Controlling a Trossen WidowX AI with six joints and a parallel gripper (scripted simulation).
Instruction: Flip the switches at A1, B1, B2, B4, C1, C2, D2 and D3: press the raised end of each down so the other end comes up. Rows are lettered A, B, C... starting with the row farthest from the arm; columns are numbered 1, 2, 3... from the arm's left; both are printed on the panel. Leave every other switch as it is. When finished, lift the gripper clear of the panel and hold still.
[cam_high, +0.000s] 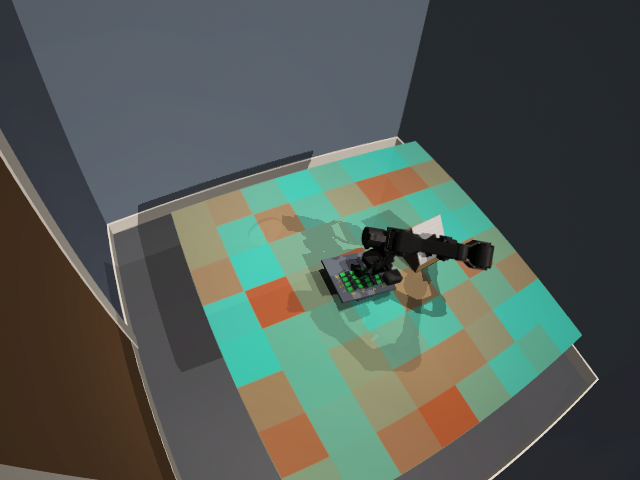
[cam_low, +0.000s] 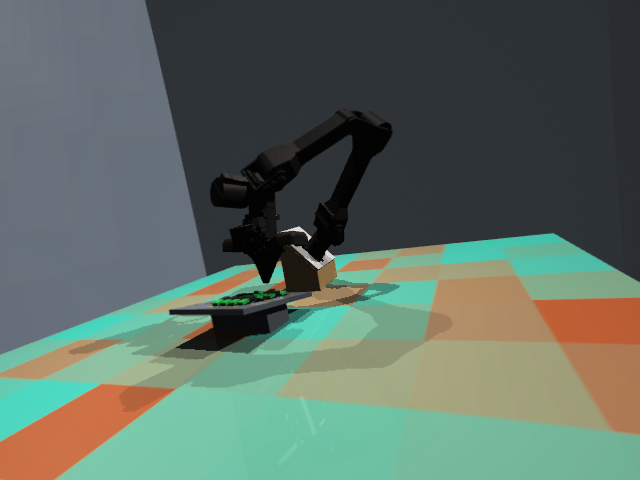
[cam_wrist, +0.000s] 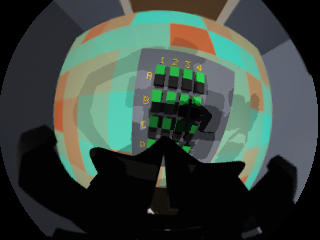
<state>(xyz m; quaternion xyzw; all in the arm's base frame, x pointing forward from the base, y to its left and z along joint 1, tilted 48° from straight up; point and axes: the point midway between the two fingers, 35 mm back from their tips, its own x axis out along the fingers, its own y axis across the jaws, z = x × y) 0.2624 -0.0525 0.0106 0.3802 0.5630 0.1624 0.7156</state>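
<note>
Patchwork tabletop | panel print: yellow 1–4, A–D | tool clenched, empty, above panel

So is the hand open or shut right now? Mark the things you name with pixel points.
Shut: the hand (cam_low: 265, 281) (cam_wrist: 164, 139) has its fingertips together above the panel (cam_low: 206, 311) (cam_wrist: 220, 90), nothing between them.
</note>
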